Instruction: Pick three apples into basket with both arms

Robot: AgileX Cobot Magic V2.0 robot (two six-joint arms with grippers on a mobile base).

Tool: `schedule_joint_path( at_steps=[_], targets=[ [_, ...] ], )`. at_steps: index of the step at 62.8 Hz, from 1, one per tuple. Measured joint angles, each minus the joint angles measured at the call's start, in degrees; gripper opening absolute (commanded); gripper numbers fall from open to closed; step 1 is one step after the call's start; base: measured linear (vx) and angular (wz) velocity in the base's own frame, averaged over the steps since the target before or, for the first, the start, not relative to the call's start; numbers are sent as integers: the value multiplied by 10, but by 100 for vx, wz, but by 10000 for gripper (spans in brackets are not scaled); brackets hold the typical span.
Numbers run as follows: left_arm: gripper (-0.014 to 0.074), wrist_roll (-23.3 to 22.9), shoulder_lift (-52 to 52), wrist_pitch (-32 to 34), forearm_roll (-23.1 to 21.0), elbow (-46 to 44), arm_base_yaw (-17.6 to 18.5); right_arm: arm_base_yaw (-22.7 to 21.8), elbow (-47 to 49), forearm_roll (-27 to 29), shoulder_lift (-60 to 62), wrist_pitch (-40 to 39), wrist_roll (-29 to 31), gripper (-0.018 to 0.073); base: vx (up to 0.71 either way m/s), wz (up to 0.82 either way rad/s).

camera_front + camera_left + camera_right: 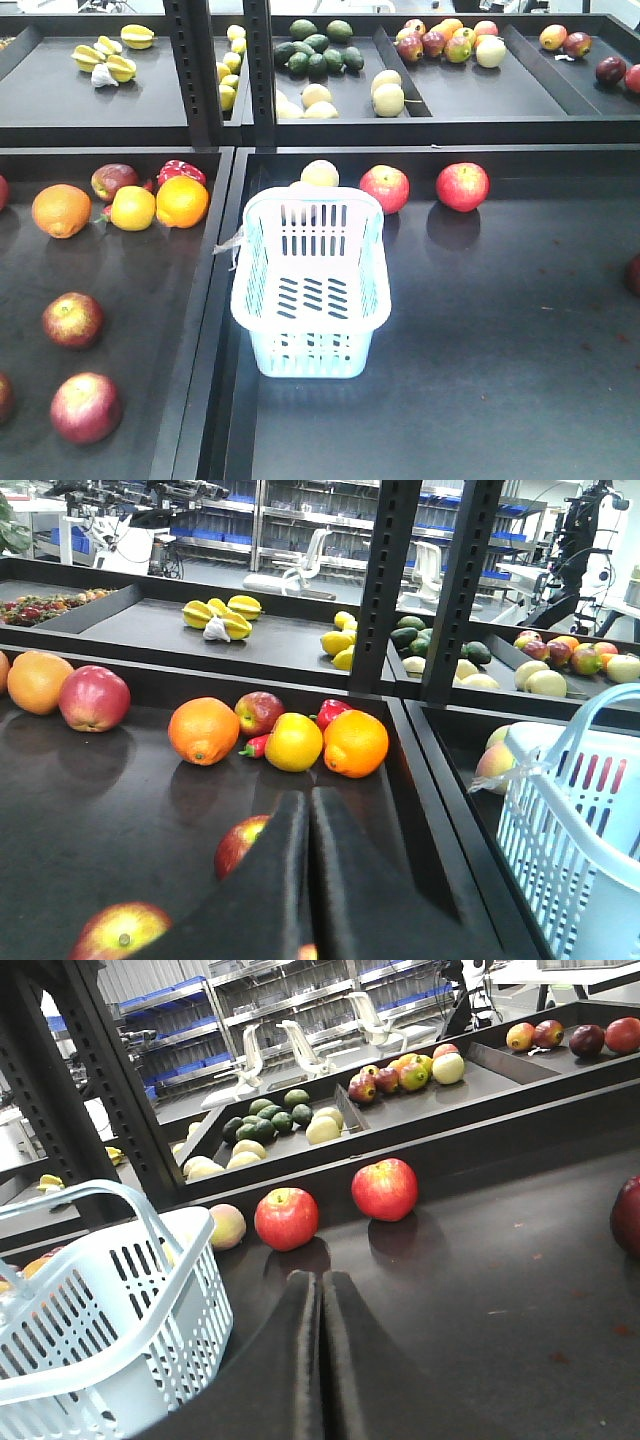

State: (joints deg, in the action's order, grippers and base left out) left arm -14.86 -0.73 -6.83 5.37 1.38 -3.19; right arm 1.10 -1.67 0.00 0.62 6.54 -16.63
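While the pale blue slotted plastic basket (312,240) stands upright at the back left of the right compartment of the black bench (500,340), every apple lies outside it. A round red apple (384,188) sits just behind the basket's far right corner. A second red apple (462,186) lies near it to the right, by the compartment's back wall. A pale yellow apple (320,173) rests just behind the basket's far rim. In the left compartment two dark red, yellow-patched apples (72,319) lie near the front, apart from each other, and a third one (114,181) sits at the back beside a round orange (182,201). The left hand (306,800) hangs over the left compartment with its dark pointed fingers pressed together – only a thin seam shows – and it holds nothing. The right hand (320,1280) is likewise closed and empty. It points toward the two red apples, and the basket is close on its left.
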Motion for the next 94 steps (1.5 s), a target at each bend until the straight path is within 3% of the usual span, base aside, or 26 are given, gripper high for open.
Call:
schedule_joint_path(
  at_steps=[94],
  targets=[
    [-6,-8,0,0,0,0,0,0,0,0,0,0,0,-4,2,0]
  ],
)
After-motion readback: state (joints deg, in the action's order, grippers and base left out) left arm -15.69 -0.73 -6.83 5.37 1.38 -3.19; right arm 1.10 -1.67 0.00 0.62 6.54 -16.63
